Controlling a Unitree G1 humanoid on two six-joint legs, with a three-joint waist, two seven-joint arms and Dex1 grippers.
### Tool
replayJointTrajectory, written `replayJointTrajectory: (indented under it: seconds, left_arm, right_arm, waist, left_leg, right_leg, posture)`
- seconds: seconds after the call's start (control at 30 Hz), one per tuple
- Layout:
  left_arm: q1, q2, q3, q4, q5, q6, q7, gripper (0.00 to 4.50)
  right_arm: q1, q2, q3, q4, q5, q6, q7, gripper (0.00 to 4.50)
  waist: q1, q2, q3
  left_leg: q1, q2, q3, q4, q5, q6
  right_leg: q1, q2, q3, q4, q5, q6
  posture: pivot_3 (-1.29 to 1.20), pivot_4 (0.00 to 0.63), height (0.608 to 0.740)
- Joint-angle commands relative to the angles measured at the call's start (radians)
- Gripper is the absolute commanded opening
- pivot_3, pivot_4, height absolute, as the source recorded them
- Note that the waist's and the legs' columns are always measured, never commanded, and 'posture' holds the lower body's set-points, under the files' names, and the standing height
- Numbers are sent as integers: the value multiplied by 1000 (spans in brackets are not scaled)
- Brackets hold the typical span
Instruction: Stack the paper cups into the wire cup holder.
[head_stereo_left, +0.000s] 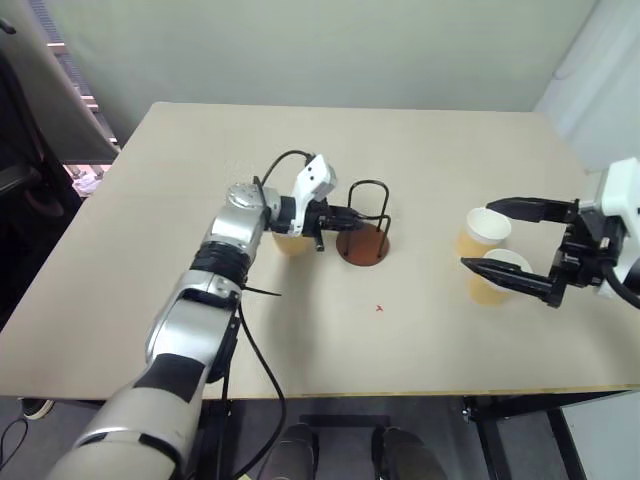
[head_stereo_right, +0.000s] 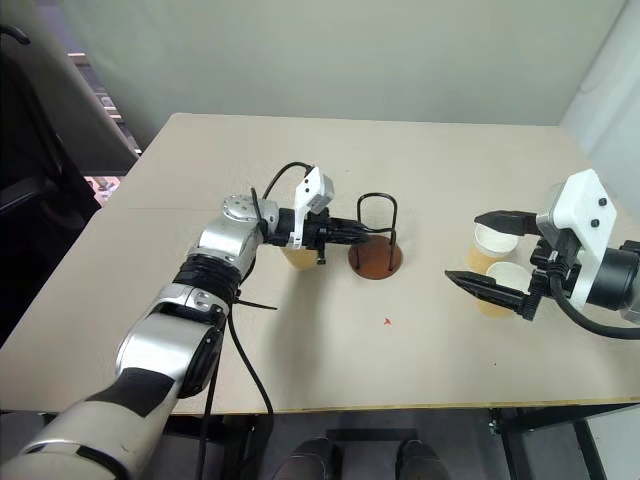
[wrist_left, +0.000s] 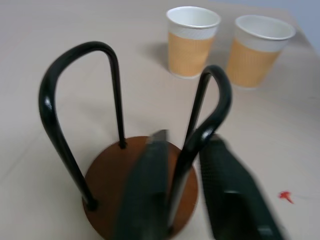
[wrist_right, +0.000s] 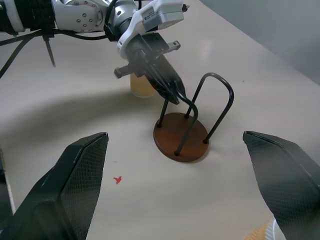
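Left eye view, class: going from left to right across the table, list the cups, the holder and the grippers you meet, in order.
Paper cup behind the left arm → left gripper, shut on a wire loop → wire cup holder → two paper cups → right gripper, open above them.

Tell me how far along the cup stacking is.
Nothing is stacked yet: the holder is empty. In hand: the left gripper is shut on one of the holder's wire loops. Left: all three cups, one behind the left gripper and two below the open right gripper.
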Motion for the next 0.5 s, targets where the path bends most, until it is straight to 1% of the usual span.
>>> replayJointTrajectory:
  seconds: [0.03, 0.17, 0.23, 0.3, 0.37, 0.5]
  left_arm:
    - [-20, -9, 6, 22, 21, -41, 9, 13]
    - [-11, 7, 23, -34, -17, -8, -77, 13]
    - [16, 25, 15, -129, -46, 41, -151, 13]
    - [68, 43, -3, -275, -79, 104, -213, 13]
    - [134, 57, -32, -439, -99, 176, -233, 13]
    - [281, 92, -95, -756, -122, 359, -192, 13]
  right_arm:
    - [-11, -17, -13, -7, 1, -16, -16, 4500]
    - [-15, -26, -12, 3, -1, -20, -12, 4500]
    - [-11, -34, -15, 8, -6, -24, -6, 4500]
    - [-11, -37, -11, 12, -9, -29, -3, 4500]
    - [-14, -38, 0, 14, -9, -33, -5, 4500]
    - [-21, -27, 29, 7, -6, -37, -18, 4500]
  waist:
    - [0, 1, -1]
    - [0, 1, -1]
    - [0, 1, -1]
    - [0, 1, -1]
    - [0, 2, -1]
    - [0, 2, -1]
  left_leg:
    - [0, 0, 0, 0, 0, 0]
    - [0, 0, 1, 0, 0, 1]
    - [0, 0, 1, 0, -1, 1]
    - [0, 0, 1, 0, -1, 1]
    - [0, -1, 2, 0, -1, 2]
    - [0, -1, 2, 1, -1, 2]
  right_leg:
    - [0, 0, 0, 0, 0, 0]
    - [0, 0, 1, 0, 0, 1]
    - [0, 0, 1, 0, 0, 1]
    - [0, 0, 1, 0, -1, 2]
    - [0, 0, 1, 0, -1, 2]
    - [0, 0, 2, 0, -2, 3]
  posture:
    - [0, 150, 740]
    - [0, 150, 740]
    - [0, 150, 740]
    - [0, 150, 740]
    - [0, 150, 740]
    - [0, 150, 740]
